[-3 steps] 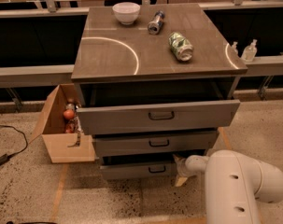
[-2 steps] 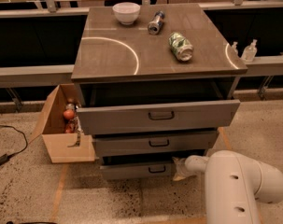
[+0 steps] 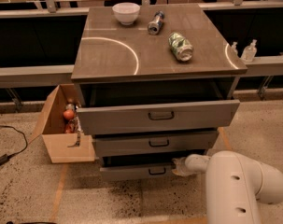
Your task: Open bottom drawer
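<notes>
Reaching in from the lower right, the single white arm ends in one gripper, low by the floor at the right end of the bottom drawer's front panel. The gripper is partly open; whether it clamps anything cannot be told.

The bottom drawer lies just left of the gripper, and its panel's right end meets the gripper. Its one small dark bar handle sits at the panel's centre, a little left of the gripper and apart from it. A dark gap shows above this panel.

The cabinet has three drawers, stacked, each with one dark handle. The middle drawer is directly above the bottom one. The top drawer has the widest and tallest front and is pulled out, its dark interior showing behind the panel.

On the cabinet top are three things: one white bowl at the back and two cans on their sides, a dark one and a green one nearer the front right.

Two small clear bottles stand on the ledge to the right of the cabinet. One open cardboard box sits on the floor against the cabinet's left side, holding small items, one of them round and orange. One black cable trails across the speckled floor at far left.
</notes>
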